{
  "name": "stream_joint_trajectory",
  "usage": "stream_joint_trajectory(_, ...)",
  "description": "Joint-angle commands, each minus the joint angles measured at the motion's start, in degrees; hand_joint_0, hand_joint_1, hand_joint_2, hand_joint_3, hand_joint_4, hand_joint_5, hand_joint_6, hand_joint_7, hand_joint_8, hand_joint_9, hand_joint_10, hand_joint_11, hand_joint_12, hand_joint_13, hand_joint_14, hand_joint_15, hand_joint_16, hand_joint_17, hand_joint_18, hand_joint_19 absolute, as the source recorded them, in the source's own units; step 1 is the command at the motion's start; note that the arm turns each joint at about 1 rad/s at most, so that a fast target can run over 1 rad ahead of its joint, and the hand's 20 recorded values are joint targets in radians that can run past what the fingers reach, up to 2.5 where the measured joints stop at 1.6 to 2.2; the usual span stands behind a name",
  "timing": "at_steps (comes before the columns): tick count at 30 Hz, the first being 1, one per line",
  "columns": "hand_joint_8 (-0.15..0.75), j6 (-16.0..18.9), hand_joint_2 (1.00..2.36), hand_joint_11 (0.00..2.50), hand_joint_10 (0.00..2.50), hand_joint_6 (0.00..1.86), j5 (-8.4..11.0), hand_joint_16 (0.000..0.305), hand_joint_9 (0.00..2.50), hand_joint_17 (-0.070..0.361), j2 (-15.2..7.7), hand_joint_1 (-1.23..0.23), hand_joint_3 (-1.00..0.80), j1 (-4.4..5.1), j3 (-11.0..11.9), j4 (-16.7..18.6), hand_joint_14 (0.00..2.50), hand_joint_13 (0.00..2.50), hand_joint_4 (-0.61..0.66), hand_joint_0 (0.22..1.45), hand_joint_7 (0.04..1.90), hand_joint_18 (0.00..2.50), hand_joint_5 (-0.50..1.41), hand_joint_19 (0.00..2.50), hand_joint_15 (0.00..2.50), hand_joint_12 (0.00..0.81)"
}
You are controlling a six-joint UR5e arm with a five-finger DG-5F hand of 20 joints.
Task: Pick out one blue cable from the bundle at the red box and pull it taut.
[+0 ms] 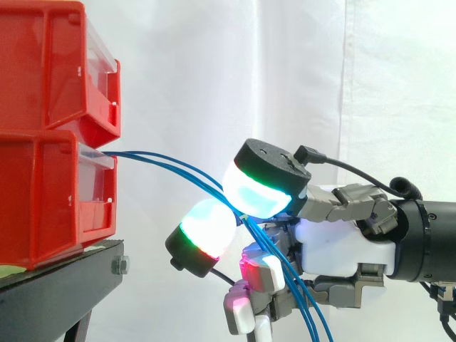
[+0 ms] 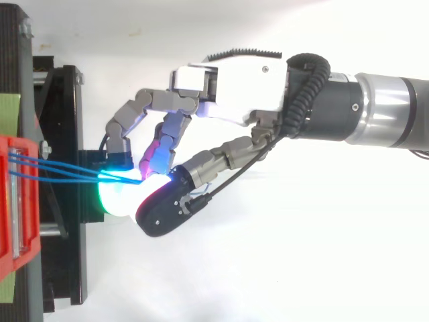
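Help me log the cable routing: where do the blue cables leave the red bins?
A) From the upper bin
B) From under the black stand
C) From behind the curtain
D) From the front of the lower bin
D: in the side view the blue cables come out at the top front of the lower red bin and arc down between the curled fingers of the hand.

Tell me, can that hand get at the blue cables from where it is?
Probably yes: the hand seems to have its fingers curled round the blue cables beside the red box, nothing in between.
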Motion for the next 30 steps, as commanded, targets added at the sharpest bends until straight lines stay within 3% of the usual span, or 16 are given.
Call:
stream_joint_trajectory(1, 0.247, 0.0, 1.0, 0.71, 0.02, 0.92, 0.0, 0.051, 1.28, 0.114, 0.0, -0.55, -0.5, 0.0, 0.0, 0.0, 0.02, 1.08, 0.05, 0.53, 0.85, 0.89, -0.1, 0.72, 0.57, 0.323)
stream_joint_trajectory(6, 0.242, 0.0, 1.0, 0.71, 0.03, 0.92, 0.0, 0.05, 1.29, 0.111, 0.0, -0.44, -0.5, 0.0, 0.0, 0.0, 0.02, 1.07, 0.03, 0.57, 0.87, 0.86, -0.1, 0.75, 0.58, 0.318)
stream_joint_trajectory(16, 0.243, 0.0, 1.02, 0.72, 0.02, 0.92, 0.0, 0.049, 1.29, 0.11, 0.0, -0.64, -0.31, -0.09, 0.7, -0.4, 0.02, 1.07, 0.0, 0.6, 0.93, 0.86, -0.09, 0.73, 0.58, 0.319)
stream_joint_trajectory(30, 0.238, -0.5, 1.02, 0.73, 0.03, 0.94, 0.0, 0.047, 1.26, 0.107, 0.0, -0.8, -0.27, -0.17, 0.8, -0.6, 0.02, 1.06, 0.0, 0.66, 0.91, 0.87, -0.09, 0.72, 0.58, 0.317)
